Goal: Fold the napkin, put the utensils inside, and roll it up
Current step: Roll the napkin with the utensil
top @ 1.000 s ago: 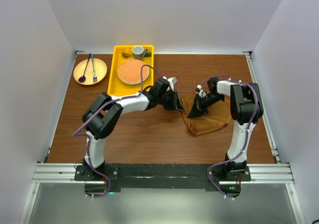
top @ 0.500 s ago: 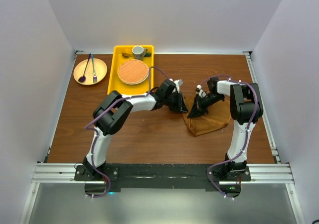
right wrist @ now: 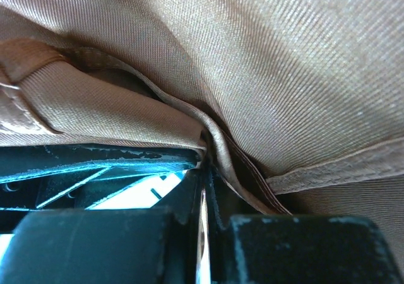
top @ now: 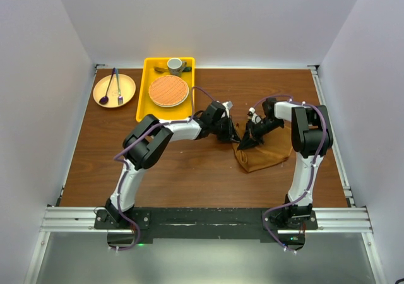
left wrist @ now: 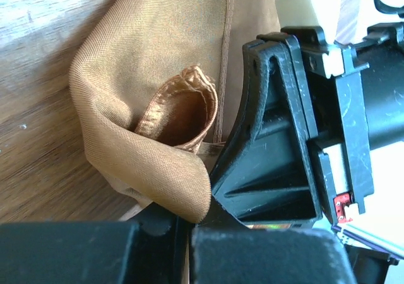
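L gripper [top: 231,133] has just gone from part-open to fully closed. Over the last sec the L arm also slid right across mid-frame, toward the bunched cloth. In the L wrist view its fingers [left wrist: 158,233] sit at the bottom edge, and a folded lip of the napkin [left wrist: 145,76] runs down into the gap between them. So it looks clamped on that lip, tho the contact itself is half hidden.

R gripper [top: 248,140] hasn't moved, jaws closed. R wrist view shows a seam of the napkin [right wrist: 284,63] pinched between its fingers [right wrist: 252,246] at bottom centre. The two grippers are just beside each other, nearly tip to tip. R gripper body [left wrist: 278,158] fills the right half of the L wrist view.

Napkin [top: 262,154] lies right of centre in the top view, crumpled into a lumpy wedge, not flat, well apart from the yellow tray [top: 142,101] at upper left.

Meaning for the task: both arms now hold cloth at the same end, prob. so they can pull apart and spread or straighten it. Fold isn't made yet. No utensil is on the cloth, and I can't pick out the cream spoon from here. Early stage, w/ placing and rolling all ahead.
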Robot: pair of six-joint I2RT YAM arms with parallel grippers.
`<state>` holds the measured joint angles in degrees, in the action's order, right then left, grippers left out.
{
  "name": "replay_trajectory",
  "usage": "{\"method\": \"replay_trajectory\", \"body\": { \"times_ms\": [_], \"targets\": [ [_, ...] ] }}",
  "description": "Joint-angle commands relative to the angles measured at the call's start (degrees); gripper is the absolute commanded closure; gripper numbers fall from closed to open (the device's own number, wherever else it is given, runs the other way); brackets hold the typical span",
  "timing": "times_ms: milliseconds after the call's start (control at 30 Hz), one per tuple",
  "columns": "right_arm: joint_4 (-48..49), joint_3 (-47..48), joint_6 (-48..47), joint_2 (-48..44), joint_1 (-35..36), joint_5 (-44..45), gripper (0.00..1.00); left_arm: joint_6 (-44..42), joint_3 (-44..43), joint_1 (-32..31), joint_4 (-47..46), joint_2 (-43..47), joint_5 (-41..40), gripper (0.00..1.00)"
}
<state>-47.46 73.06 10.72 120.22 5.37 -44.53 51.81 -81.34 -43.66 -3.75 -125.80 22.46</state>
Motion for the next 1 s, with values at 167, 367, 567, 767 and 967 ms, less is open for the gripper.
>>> {"method": "replay_trajectory", "body": {
  "times_ms": [167, 367, 567, 767, 967],
  "targets": [
    [-0.52, 1.99, -2.90, -2.80, 0.52, 20.97, 0.78, 1.10, 4.08, 0.24, 9.37, -4.98, -4.35, 1.00],
    [-4.56, 5.16, -3.69, -7.54, 0.70, 24.49, 0.60, 0.66, 6.37, 1.30, 9.29, -5.60, -4.35, 1.00],
    [-8.69, 5.96, -6.24, -13.69, 6.92, 31.95, 0.50, 0.31, 6.46, 1.74, 9.29, -6.21, -3.83, 1.00],
    [-7.47, -0.01, -5.54, -23.61, 11.58, 31.00, 0.43, 0.40, 6.37, 2.09, 9.11, -6.48, -2.95, 1.00],
    [-8.09, -5.11, -5.80, -26.88, 15.98, 32.05, 0.41, 0.40, 6.28, 2.35, 9.02, -7.18, -2.16, 1.00]
  ]
}}
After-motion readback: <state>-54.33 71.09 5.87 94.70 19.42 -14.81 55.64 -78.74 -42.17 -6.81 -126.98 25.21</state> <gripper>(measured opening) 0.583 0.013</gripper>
